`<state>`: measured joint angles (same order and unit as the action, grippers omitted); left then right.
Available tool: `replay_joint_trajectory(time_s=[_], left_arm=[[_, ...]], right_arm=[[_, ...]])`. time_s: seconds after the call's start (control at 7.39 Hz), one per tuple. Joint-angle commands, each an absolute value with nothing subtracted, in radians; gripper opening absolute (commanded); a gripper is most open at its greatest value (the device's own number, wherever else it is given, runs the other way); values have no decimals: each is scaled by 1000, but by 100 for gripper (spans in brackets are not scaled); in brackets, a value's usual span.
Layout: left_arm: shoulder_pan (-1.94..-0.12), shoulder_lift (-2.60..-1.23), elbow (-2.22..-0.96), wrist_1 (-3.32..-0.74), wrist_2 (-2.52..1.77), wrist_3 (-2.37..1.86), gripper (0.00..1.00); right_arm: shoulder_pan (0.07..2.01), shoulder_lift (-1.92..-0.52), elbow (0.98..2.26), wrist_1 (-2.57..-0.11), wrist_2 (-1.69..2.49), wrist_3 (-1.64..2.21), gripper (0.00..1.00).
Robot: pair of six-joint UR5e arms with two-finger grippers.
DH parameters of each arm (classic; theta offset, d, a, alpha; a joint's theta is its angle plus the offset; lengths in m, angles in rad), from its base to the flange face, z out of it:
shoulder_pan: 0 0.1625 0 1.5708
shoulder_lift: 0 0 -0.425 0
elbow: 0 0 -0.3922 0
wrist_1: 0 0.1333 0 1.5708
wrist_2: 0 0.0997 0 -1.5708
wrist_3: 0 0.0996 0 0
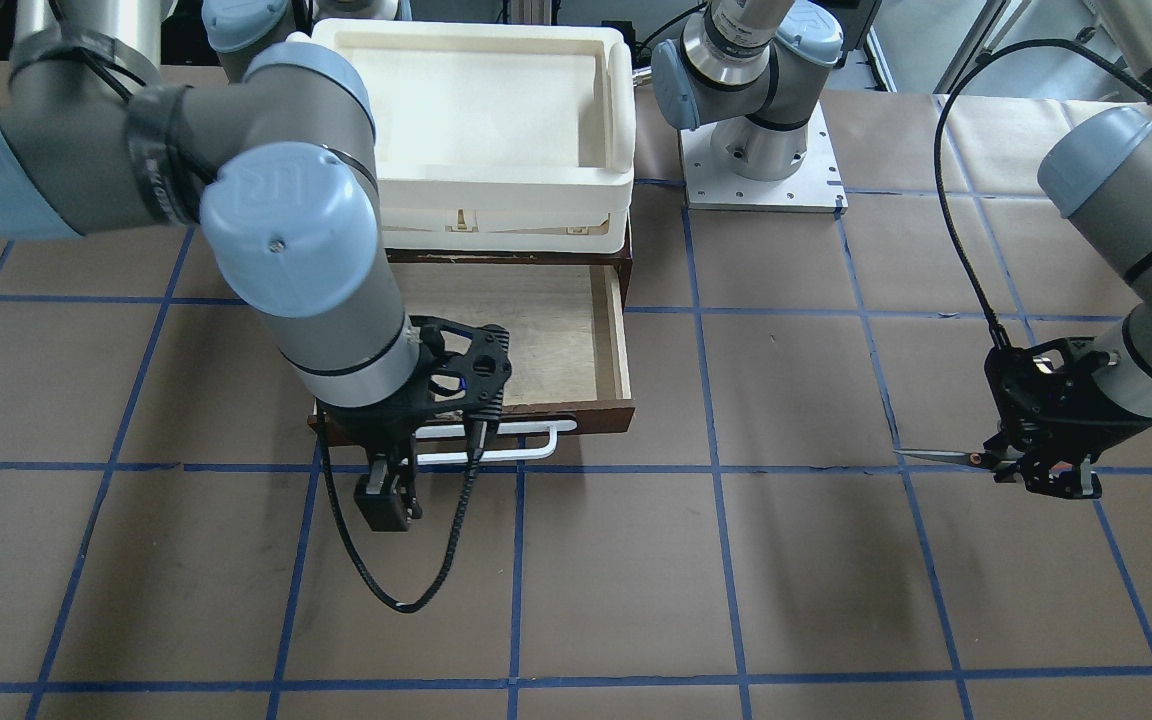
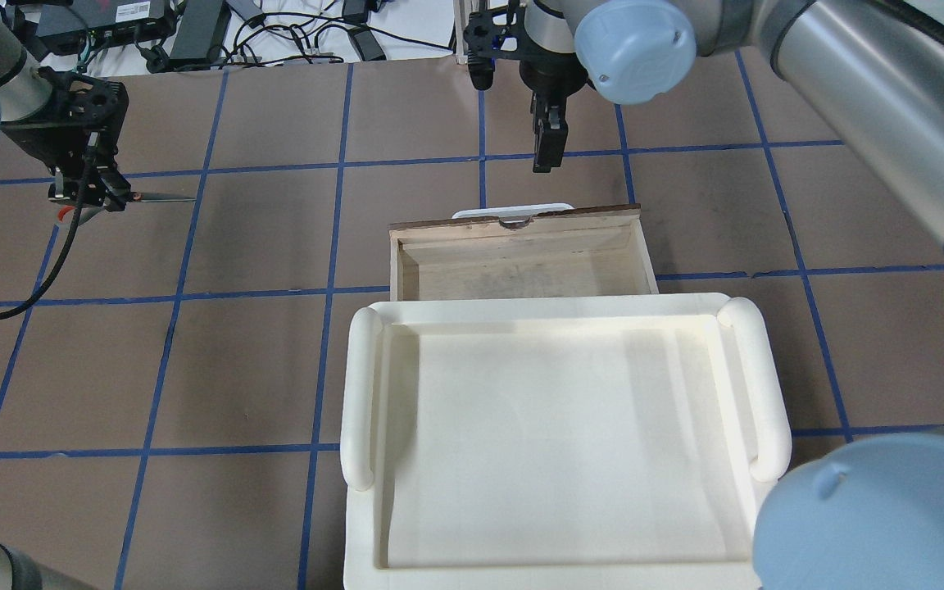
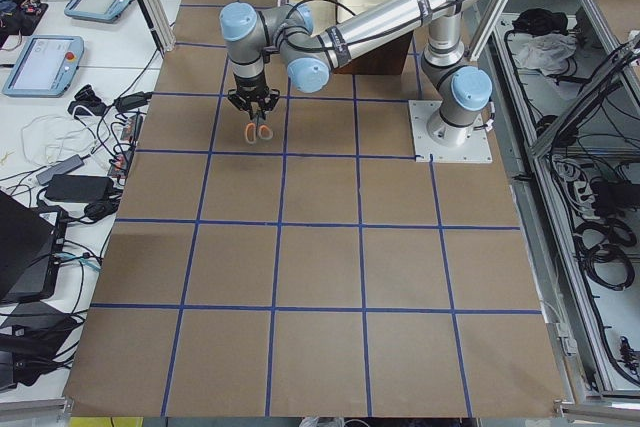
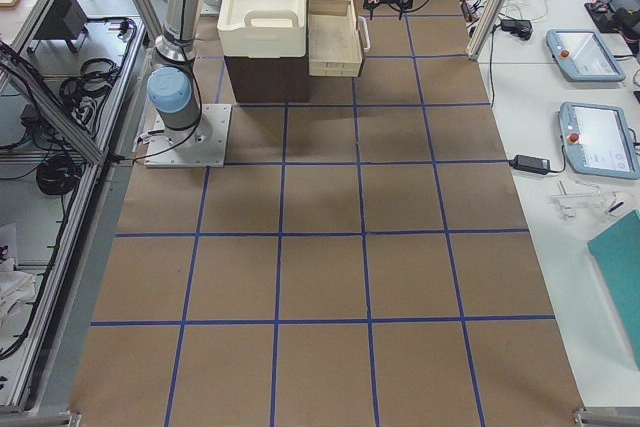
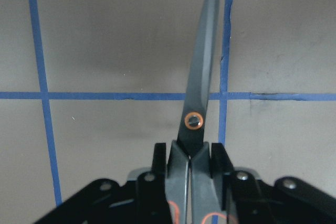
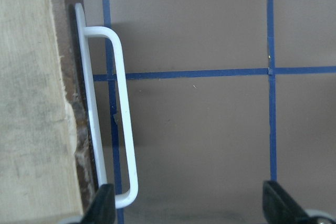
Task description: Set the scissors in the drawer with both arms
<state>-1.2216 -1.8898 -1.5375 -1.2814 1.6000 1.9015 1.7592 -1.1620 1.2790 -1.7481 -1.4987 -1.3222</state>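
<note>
The scissors [image 5: 202, 77] are held by their handles in my left gripper [image 5: 189, 163], with the dark blades closed and level above the table. In the overhead view the left gripper [image 2: 83, 192] is far to the left of the drawer, and the blades [image 2: 165, 197] point toward it. The brown drawer [image 2: 521, 225] is pulled open and its pale inside is empty. My right gripper [image 2: 548, 147] hangs open just beyond the drawer's white handle [image 2: 513, 211]. In the right wrist view the handle [image 6: 123, 119] lies beside one finger [image 6: 105, 205], and nothing is gripped.
A large white tray [image 2: 361, 385] sits on top of the cabinet behind the drawer. The right arm's elbow [image 1: 286, 230] hangs over the drawer's side. The left arm's base plate [image 1: 761, 190] is bolted beside the cabinet. Brown table with blue tape grid all around.
</note>
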Motion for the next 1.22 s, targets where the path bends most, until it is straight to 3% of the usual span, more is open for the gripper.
replay_joint_trajectory(time_s=[0.0,0.41,1.08], left_arm=[[-1316,-1867,-1534,-1281,1606,1817,0],[-1492,-1844,-1537,-1282,1598,1630,0],[-1713,-1813,-1545,-1284,1597,1422,0]], right_arm=[[1679,-1312,1292,-1672,-1515,-1321,100],[1615,-1400,1307,-1595,-1506,-1293,100],[1617,-1440,1333,-1580,-1514,-776,100]])
